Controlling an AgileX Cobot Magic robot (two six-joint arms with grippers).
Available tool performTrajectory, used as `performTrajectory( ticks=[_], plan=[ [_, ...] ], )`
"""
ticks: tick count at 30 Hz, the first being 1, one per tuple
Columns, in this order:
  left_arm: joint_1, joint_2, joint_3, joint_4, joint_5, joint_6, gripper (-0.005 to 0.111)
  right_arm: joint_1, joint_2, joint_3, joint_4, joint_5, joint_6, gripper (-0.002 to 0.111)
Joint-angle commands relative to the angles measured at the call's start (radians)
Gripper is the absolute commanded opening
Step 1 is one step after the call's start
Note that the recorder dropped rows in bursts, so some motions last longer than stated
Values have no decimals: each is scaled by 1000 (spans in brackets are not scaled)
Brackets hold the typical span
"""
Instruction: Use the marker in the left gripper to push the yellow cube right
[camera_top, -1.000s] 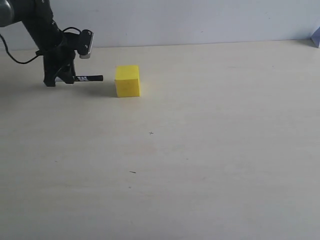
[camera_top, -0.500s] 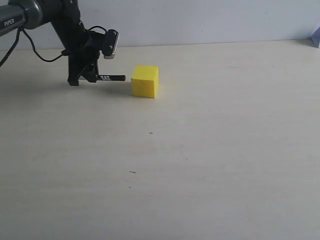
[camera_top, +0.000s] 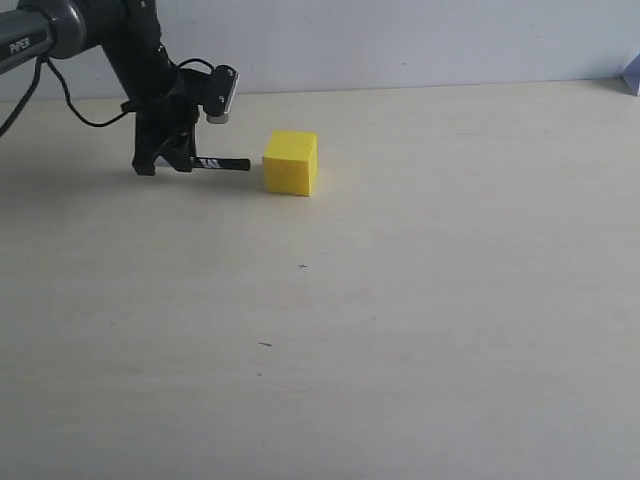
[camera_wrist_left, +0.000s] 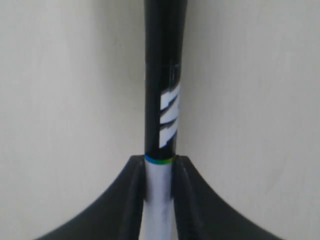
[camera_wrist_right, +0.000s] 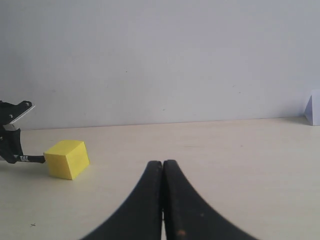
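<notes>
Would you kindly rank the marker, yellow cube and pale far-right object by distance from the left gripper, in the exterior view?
1. marker, held in the left gripper
2. yellow cube, just beyond the marker's tip
3. pale object, far right edge

The worktop (camera_top: 420, 330) is pale cream with faint streaks, running back to a light wall (camera_top: 400, 40). 1 yellow cube (camera_top: 290, 163) sits flat on it, left of the middle, toward the back. 2 small dark specks (camera_top: 302, 266) mark the bare surface nearer the front, well apart from the cube. A pale bluish object (camera_top: 633, 76) shows at the far right edge, only partly in view.
</notes>
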Motion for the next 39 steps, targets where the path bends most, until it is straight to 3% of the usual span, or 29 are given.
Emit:
performTrajectory(
  ticks=[1, 6, 23, 39],
  plan=[
    [-49, 0, -10, -16, 5, 2, 0, 1, -5, 5, 0, -8, -2, 0],
    [-70, 0, -13, -9, -9, -1, 0, 1, -5, 5, 0, -8, -2, 0],
    [-28, 0, -13, 67, 28, -147, 0, 1, -5, 5, 0, -8, -2, 0],
    [29, 0, -13, -55, 28, -154, 0, 1, -5, 5, 0, -8, -2, 0]
  ],
)
